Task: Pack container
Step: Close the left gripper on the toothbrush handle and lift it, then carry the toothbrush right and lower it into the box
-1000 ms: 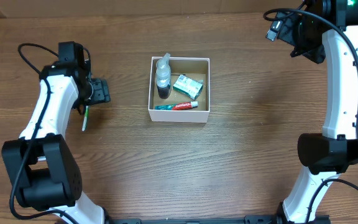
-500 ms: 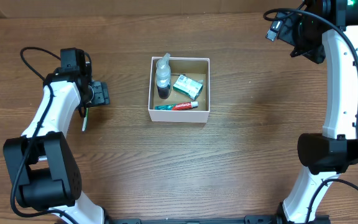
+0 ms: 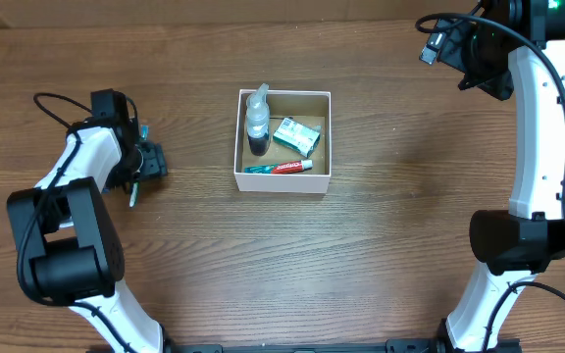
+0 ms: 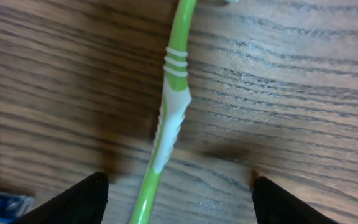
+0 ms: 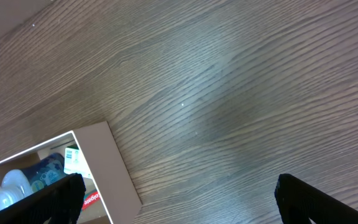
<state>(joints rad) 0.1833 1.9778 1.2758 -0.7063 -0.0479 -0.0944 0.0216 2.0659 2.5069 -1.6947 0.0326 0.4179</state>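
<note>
- The container [image 3: 282, 142] sits mid-bench, white walls and brown floor, not full yet. Inside are a spray bottle [image 3: 256, 120] along its left wall, a green-and-white carton [image 3: 296, 135] toward its right, and a toothpaste tube [image 3: 281, 168] along its near wall.
- Not everything is packed yet: a green toothbrush [image 4: 169, 118] lies flat on the bench [image 3: 381, 245], well to the left of the container.
- Here's the change: over the last second the left arm [image 3: 77, 172] has dropped down over that toothbrush.
- The left fingers [image 4: 82, 199] are spread wide, one tip on each side of the handle and neither touching it. The brush runs between them near the white grip section.
- So nothing has been grasped yet. This looks like the line-up for a pick, with the close still to come.
- Farther left of the container, a blue edge shows in the wrist view. I can't tell what it is.
- The right arm [image 3: 538, 118] hasn't budged in that second. It is parked high, far right of the container, and the right fingers [image 5: 48, 199] hang wide apart and hold nothing.
- What it means: three items are packed and the toothbrush may not be the last. A thin handle lying flat could easily skid when pinched.
</note>
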